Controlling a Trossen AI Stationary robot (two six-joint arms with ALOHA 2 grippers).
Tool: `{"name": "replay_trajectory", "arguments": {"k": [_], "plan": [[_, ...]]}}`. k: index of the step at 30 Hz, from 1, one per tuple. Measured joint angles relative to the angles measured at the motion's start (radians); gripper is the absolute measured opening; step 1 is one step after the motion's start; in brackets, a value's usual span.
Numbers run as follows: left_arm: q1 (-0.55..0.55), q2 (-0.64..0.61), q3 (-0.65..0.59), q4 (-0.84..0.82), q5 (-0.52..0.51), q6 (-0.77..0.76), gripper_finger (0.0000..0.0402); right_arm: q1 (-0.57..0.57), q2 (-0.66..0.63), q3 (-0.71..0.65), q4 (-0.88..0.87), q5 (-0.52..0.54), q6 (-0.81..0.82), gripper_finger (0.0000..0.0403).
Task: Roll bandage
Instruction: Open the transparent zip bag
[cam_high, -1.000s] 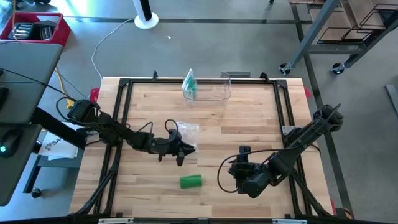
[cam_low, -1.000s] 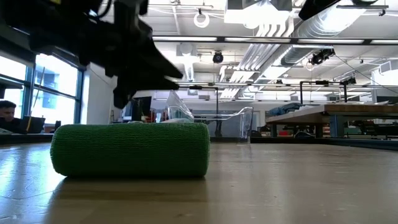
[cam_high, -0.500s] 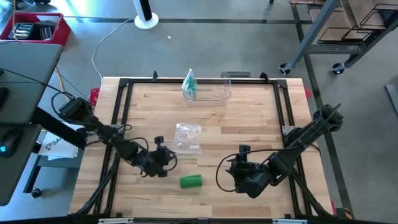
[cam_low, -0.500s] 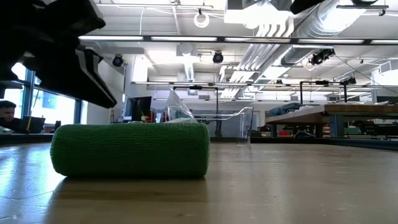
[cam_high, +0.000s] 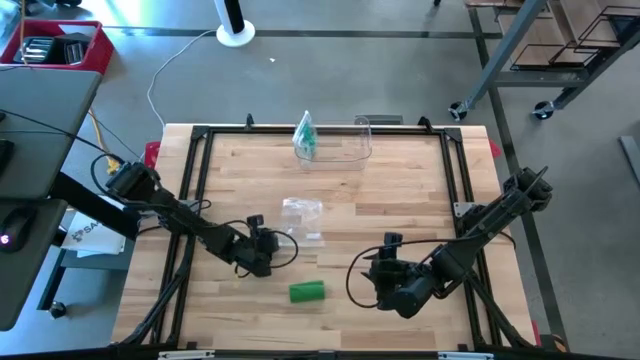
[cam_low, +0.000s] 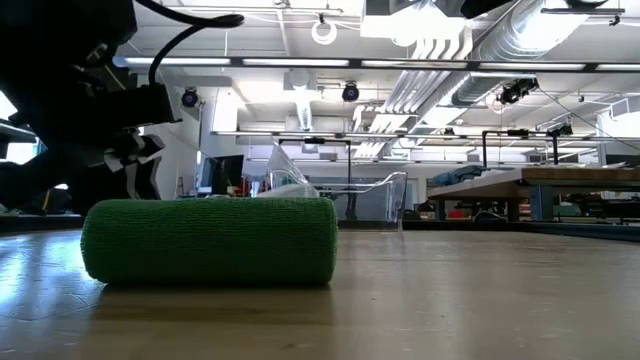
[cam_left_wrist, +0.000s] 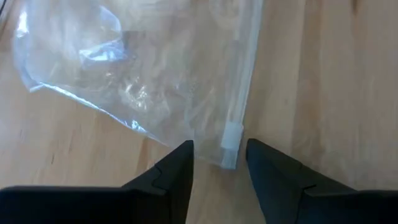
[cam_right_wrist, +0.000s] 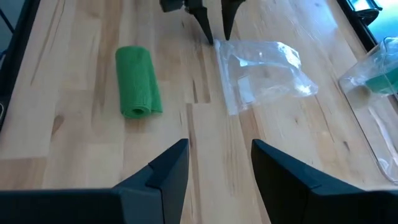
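Working over a wooden table (cam_high: 400, 190), with a clear box (cam_high: 345, 148) standing at its far edge. Reaching in with the left arm from the table's left side, stretched long and low, forearm nearly flat over the boards and wrist tipped down toward the middle. Waiting with the right arm folded low at the front right, the right claw (cam_right_wrist: 219, 144) spread, holding nothing and facing the middle from well apart.

Hovering at a crumpled plastic bag (cam_high: 302, 215) near the centre, flat on the wood and looking empty. Leaving the green bandage (cam_high: 307, 291) alone: lying on its side toward the front edge as a tight roll, near the bag but apart from it, touched by neither claw.

Probably finishing with the rolling, going by that neat roll, and turning to the bag instead. Setting the left claw (cam_left_wrist: 217, 152) spread at the bag's zip corner, pinching nothing, the slider (cam_left_wrist: 230, 134) lying in the gap. Calling next for a squeeze on that thin edge, without shoving the bag away.
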Motion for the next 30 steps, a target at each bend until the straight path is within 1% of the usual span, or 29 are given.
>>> {"name": "replay_trajectory", "arguments": {"k": [3,5,9,10,13,15,21,24,27,30], "plan": [[-0.001,0.034,0.003,0.03,-0.011,-0.021,0.012,0.0,0.0,0.0,0.002,0.0,0.0,0.0167],[-0.005,0.049,0.003,0.066,-0.013,-0.021,0.009,0.0,0.0,0.0,0.002,0.001,0.0,0.0167],[-0.016,0.059,0.0,0.161,-0.001,-0.004,0.0018,-0.004,0.007,0.0,0.027,0.015,-0.003,0.0167],[-0.019,0.06,0.0,0.195,0.013,-0.005,0.001,-0.004,0.013,0.0,0.038,0.017,-0.005,0.0167],[-0.033,0.06,0.0,0.283,0.018,-0.02,0.001,-0.009,0.045,0.0,0.075,0.015,-0.012,0.0167],[-0.044,0.059,0.001,0.354,0.016,-0.044,0.0007,-0.013,0.073,0.0,0.109,-0.006,-0.05,0.0167],[-0.076,0.057,0.072,0.462,0.013,-0.153,0.0002,-0.036,0.162,0.0,0.325,-0.053,-0.302,0.0167],[-0.091,0.057,0.124,0.469,0.016,-0.185,0.0001,-0.064,0.196,0.0,0.432,-0.071,-0.42,0.0166],[-0.103,0.056,0.168,0.469,0.016,-0.163,0.0001,-0.1,0.215,0.0,0.476,-0.145,-0.481,0.016],[-0.105,0.054,0.178,0.463,0.016,-0.094,0.0001,-0.134,0.231,0.0,0.463,-0.226,-0.478,0.0153]]}}
